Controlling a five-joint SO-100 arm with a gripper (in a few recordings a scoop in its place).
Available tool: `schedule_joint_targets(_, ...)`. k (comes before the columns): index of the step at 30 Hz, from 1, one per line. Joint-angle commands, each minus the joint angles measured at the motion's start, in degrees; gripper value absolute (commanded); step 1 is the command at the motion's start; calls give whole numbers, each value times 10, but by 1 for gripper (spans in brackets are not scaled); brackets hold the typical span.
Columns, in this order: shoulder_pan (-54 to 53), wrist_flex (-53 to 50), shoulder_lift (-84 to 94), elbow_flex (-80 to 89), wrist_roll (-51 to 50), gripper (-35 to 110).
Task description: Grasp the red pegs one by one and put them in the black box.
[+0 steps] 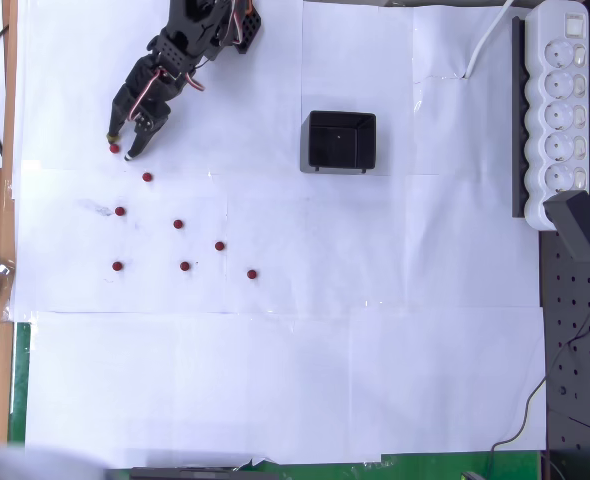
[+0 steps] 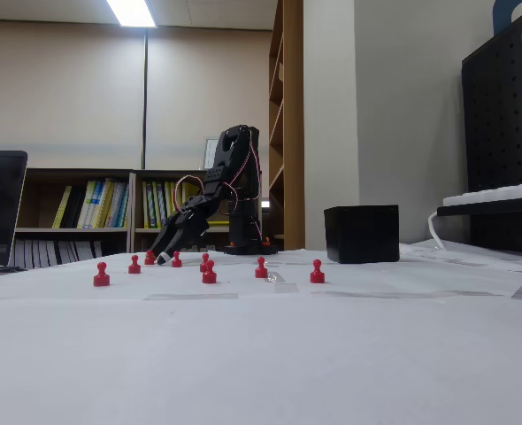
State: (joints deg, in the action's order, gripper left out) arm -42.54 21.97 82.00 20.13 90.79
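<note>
1. Eight red pegs [image 1: 178, 224] are seen scattered on the white paper [image 1: 275, 380] in the left half of the overhead view, well apart from the black box [image 1: 340, 140], which stands to their right with nothing visible on its floor.
2. The gripper [image 1: 123, 148] is lowered to the paper at the uppermost peg [image 1: 114, 148]; the fingers are slightly spread, with that peg just at the tips, and whether it is pinched cannot be told.
3. In the fixed view the pegs [image 2: 317, 272] are shown as small pawn shapes, each with a round head over a wider base, all standing upright.
4. They are judged to be light, rigid and smooth, so easily tipped or flicked away by a glancing finger.
5. A hold around the narrow neck below the head is judged best, with the fingers closed squarely from both sides.
6. The box [image 2: 361, 233] is judged stiff and stable enough for a drop from above.
</note>
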Motion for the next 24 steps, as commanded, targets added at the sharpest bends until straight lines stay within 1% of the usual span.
schedule_joint_targets(1,-7,10,13,25,4,14)
schedule_joint_targets(10,-8,20,22,29,1,6)
schedule_joint_targets(24,-9,20,35,51,12,5)
